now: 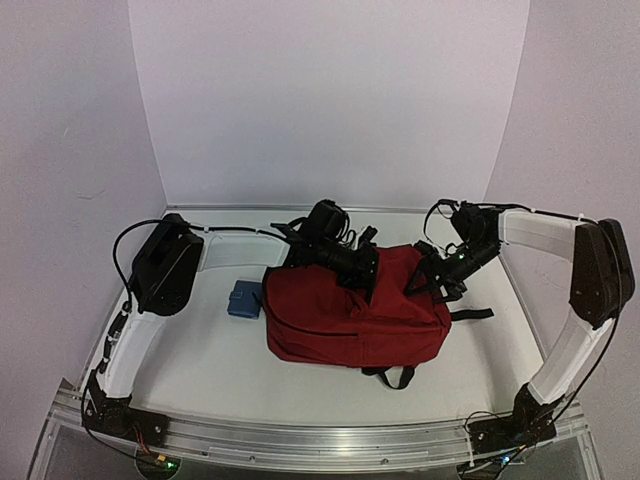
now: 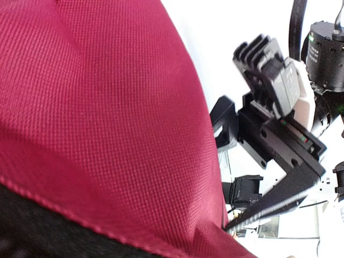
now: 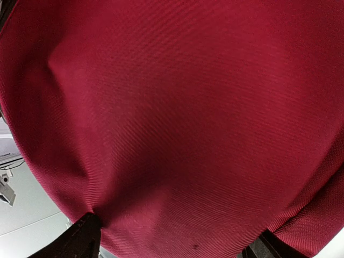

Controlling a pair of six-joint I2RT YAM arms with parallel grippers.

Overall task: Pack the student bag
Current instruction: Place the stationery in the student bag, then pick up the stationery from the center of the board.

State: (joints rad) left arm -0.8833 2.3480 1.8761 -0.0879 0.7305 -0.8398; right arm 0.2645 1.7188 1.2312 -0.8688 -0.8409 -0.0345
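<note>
The student bag [image 1: 355, 315] is seen lying flat on the white table [image 1: 220, 370], at the centre of the overhead frame. Its black straps [image 1: 395, 376] are spread out at its lower right. A small blue object [image 1: 243, 298] is set just left of the bag (whether the two touch cannot be told).

The left gripper [image 1: 352, 265] is positioned at the bag's upper edge, near mid-frame. In its wrist view the left and centre are filled by red fabric, bordered by a black band at lower left. Whether its jaws are closed cannot be told.

The right gripper [image 1: 440, 278] is held at the bag's upper right corner. Its wrist view is filled by red weave. Its fingers [image 3: 80, 239] are seen at the bottom left and bottom right corners, spread wide apart, with the fabric bulging between them.
</note>
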